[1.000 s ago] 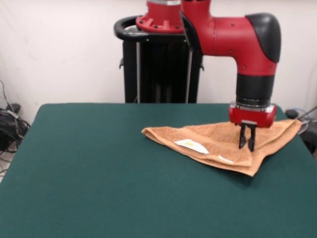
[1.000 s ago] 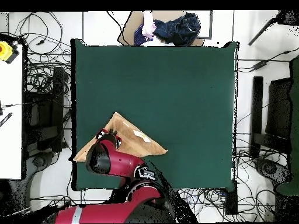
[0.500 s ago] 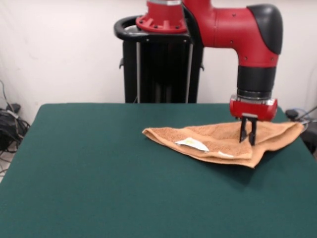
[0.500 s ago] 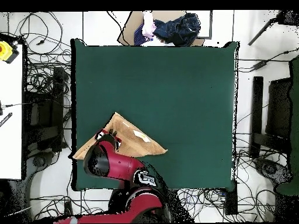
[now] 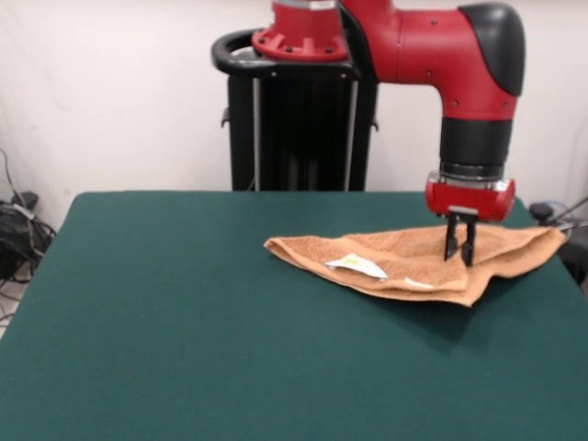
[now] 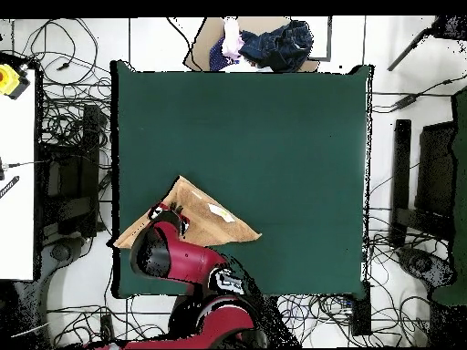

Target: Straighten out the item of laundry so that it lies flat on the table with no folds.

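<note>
Green table (image 5: 184,322), gripper (image 5: 457,252) vertical on folded towel (image 5: 404,262)

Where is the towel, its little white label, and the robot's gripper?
towel (image 5: 404,253): front view, middle of the orange cloth.
label (image 5: 356,266): front view, middle of the white patch.
gripper (image 5: 458,259): front view, between its black fingertips.

The light orange terry towel (image 5: 418,260) lies folded over into a rough triangle on the dark green desk (image 5: 184,312), a small white label (image 5: 356,266) showing on its upper layer, one pointed corner reaching past the desk's edge, the rest of the cloth rumpled, not flat.
</note>
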Available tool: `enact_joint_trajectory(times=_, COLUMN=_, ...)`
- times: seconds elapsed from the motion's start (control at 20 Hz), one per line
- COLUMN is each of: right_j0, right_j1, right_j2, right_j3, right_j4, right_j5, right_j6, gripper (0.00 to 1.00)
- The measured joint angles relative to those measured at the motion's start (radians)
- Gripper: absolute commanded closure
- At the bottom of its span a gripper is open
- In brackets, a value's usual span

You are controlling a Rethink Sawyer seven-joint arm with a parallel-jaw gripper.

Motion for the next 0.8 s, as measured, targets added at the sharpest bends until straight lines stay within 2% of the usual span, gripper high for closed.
enact_joint_trajectory(times=0.05, right_j0=0.000, right_j1=0.000, right_j2=0.000, right_j3=0.000, right_j4=0.000, right_j5=0.000, right_j6=0.000, gripper=1.00)
enact_joint_trajectory(times=0.1, right_j0=0.000, right_j1=0.000, right_j2=0.000, right_j3=0.000, right_j4=0.000, right_j5=0.000, right_j6=0.000, gripper=0.00)
enact_joint_trajectory(times=0.8, right_j0=0.000, right_j1=0.000, right_j2=0.001, right_j3=0.000, right_j4=0.000, right_j5=0.000, right_j6=0.000, gripper=0.00)
